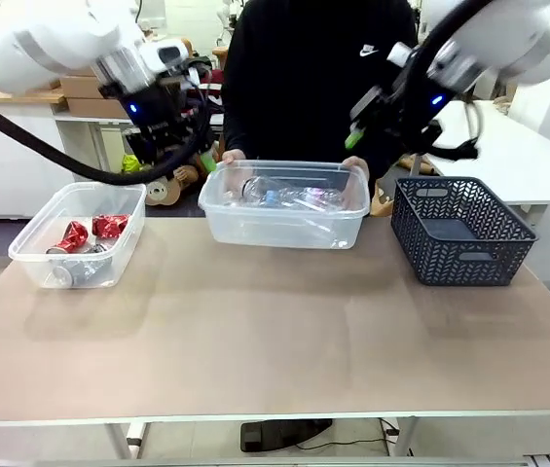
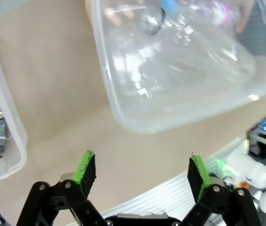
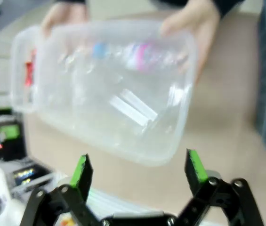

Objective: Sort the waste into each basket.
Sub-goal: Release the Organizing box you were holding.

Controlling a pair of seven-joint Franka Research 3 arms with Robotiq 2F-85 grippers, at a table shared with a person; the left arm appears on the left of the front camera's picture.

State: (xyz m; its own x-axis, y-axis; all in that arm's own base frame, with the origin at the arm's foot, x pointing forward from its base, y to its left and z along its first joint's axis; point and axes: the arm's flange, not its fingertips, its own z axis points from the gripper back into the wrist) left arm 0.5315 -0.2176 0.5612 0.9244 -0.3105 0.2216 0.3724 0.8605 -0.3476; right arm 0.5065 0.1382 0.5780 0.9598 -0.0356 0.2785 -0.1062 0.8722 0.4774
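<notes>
A person's hands hold a clear basket at the table's far middle, its far side raised. Clear plastic bottles lie inside it. A second clear basket at the left holds crushed red cans and a silver can. My left gripper hangs open above the gap between the two baskets. My right gripper hovers open on the near side of the held basket's right end. In the left wrist view the open gripper faces the bottle basket. The right wrist view has its open gripper below that basket.
A dark lattice-sided basket stands at the table's right. The person stands at the far edge behind the middle basket. The near half of the brown table is bare.
</notes>
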